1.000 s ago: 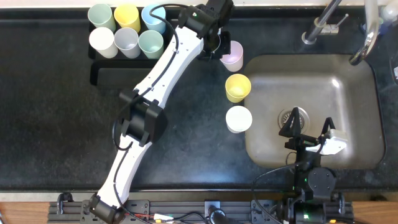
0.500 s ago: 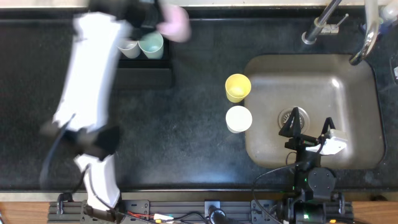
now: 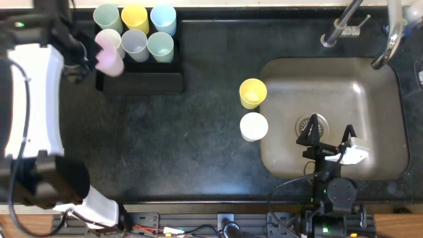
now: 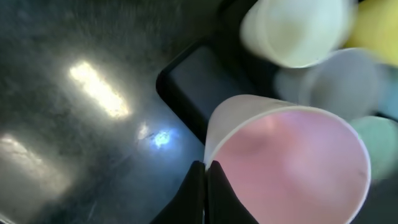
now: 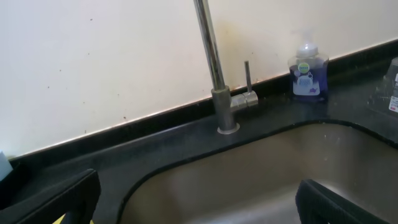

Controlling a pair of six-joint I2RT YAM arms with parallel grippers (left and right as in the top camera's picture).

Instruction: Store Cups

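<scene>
We pinch one pink cup [image 4: 286,162] in our left jaws, six racked cups [image 3: 135,41] just beside, two bench cups [image 3: 252,92] well apart; right jaws wide.

Left hand [image 4: 205,175] pinched closed; right hand [image 3: 328,137] spread open.

A pink cup [image 3: 110,56] is hanging tilted at the upper left of the frame, its rim pinched by the left hand [image 4: 204,186], at the left end of a black rack [image 3: 142,82]. Pastel cups [image 3: 135,16] are standing upright in the rack. A yellow cup [image 3: 252,92] and a white cup [image 3: 254,125] are sitting near centre frame on the counter [image 3: 198,145].
</scene>
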